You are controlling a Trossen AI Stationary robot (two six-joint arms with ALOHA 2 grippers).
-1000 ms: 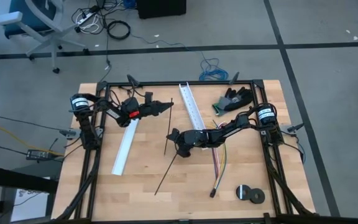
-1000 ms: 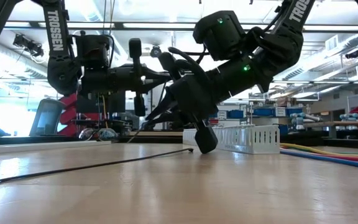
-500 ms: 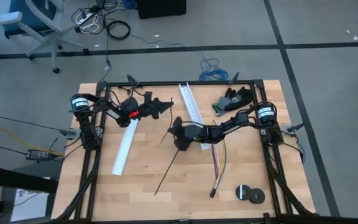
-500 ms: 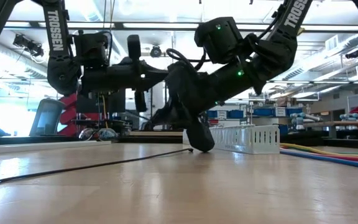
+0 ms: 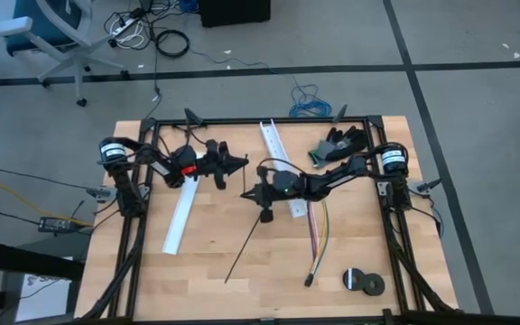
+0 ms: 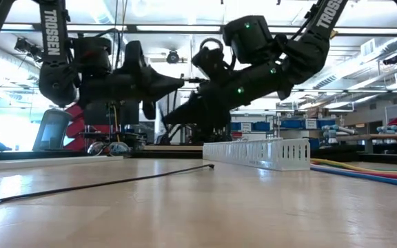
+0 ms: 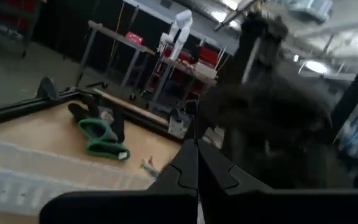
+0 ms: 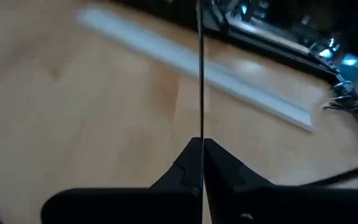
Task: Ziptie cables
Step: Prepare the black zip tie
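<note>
— Where are your claws?

— My right claw (image 5: 249,190) reaches across mid-table, raised, clenched on a thin black plastic ziptie (image 8: 201,74). My left claw (image 5: 240,162) points at it, fingers pressed together.

— And the rest?

— Another black ziptie (image 5: 244,246) lies on the wooden table (image 5: 206,280); the colourful thin-wire cables (image 5: 318,236) lie beside the white slotted channel (image 5: 278,162).

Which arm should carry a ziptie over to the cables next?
Right, probably. The right gripper is shut on a ziptie and is nearer the cables. The left gripper, also shut on a thin strip, is farther from them.
</note>
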